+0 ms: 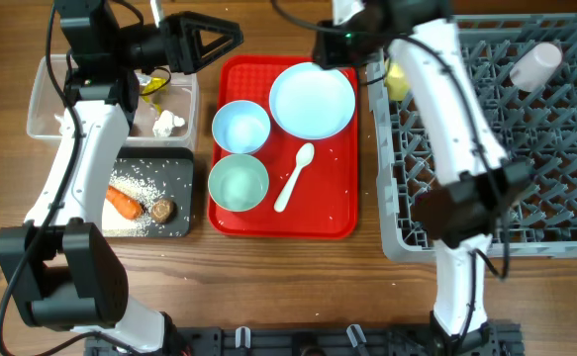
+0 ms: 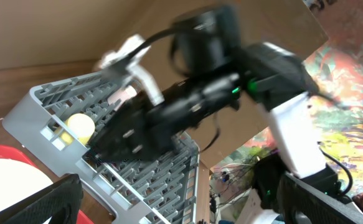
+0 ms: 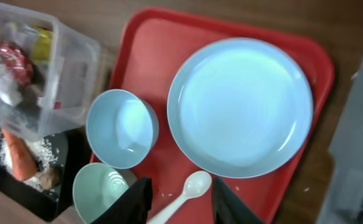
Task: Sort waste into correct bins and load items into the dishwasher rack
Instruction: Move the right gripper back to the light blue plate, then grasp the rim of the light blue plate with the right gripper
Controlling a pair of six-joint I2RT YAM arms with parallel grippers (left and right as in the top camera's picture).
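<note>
Wooden worktop (image 1: 288, 252) carries everything.

Dishwasher rack (image 1: 526, 203), grey w/ peg grid, is the biggest item and fills the R side. The red tray (image 1: 342, 213) sits just beside it, mid-worktop.

The R arm (image 1: 446, 99) reaches across the rack's near-L part. R jaws are over the red tray's far edge, apart w/ a modest gap, grasping nothing. The L arm (image 1: 80, 148) runs up past the bins. L jaws are spread wide, released, empty, in the air near the tray's far-L corner.

Bins are on the L side. The clear tub (image 1: 41, 109) is farther back, and the black tray (image 1: 174, 168) is touching or nearly touching its near side.

- On the red tray: plate (image 1: 313, 99) at far R, blue bowl (image 1: 240, 127) to its L, mint bowl (image 1: 239, 183) nearer, spoon (image 1: 295, 176) lying btwn mint bowl and plate.
- In the rack: pink cup (image 1: 535, 64) on its side near the far-R corner. Yellow cup (image 1: 397, 81) at the far-L edge, partly hidden by the R arm.
- In the black tray: carrot (image 1: 123, 203), brown lump (image 1: 162, 209) just beside it, rice (image 1: 135, 180) scattered around both.
- In the clear tub: tissue (image 1: 169, 124), red wrapper (image 3: 13, 59), silver-yellow wrapper (image 1: 152, 84).
</note>
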